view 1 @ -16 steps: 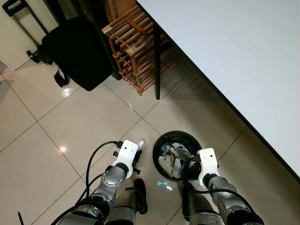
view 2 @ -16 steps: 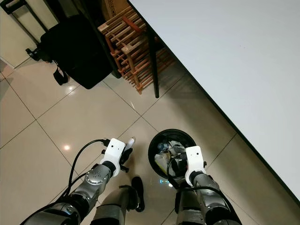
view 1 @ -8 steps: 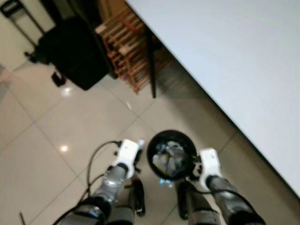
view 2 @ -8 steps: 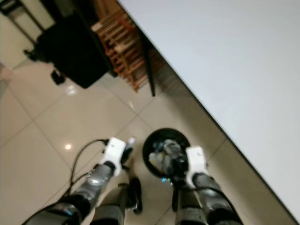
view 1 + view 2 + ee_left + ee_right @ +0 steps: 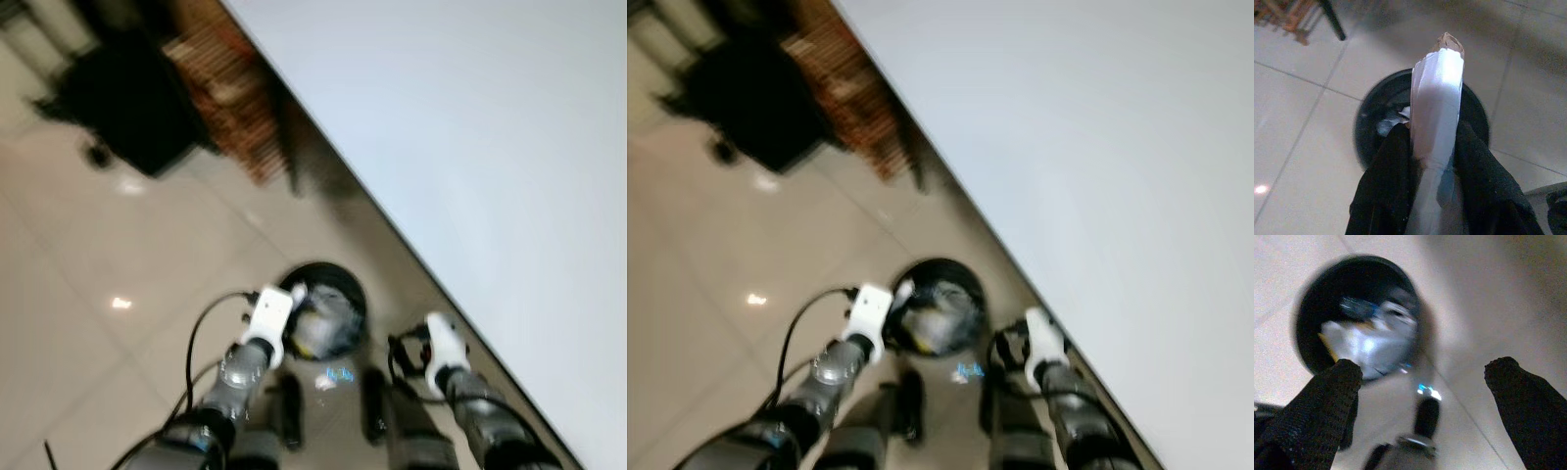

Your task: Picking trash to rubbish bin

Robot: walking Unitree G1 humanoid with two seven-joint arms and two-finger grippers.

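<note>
Rubbish bin (image 5: pixel 323 315) beside white table (image 5: pixel 470 147)

No legible text, frames perhaps too blurred

Both eye views are being smeared by motion blur. The rack (image 5: pixel 220 117) and the dark bag (image 5: pixel 122 108) beside it are being reduced to soft shapes, and both are being cut by the top edge. The table (image 5: pixel 470 147) is being cropped at the top and right edges. The bin's (image 5: pixel 937 305) contents are being blurred into a pale mass; no single item can be told. In the left wrist view, the lower end of the wrapper (image 5: pixel 1436 127) is being cut off by the bottom edge, and part of the bin rim is being hidden behind it. In the right wrist view, the right gripper's (image 5: pixel 1425 382) fingers (image 5: pixel 1322 411) are being cut by the frame edges.
</note>
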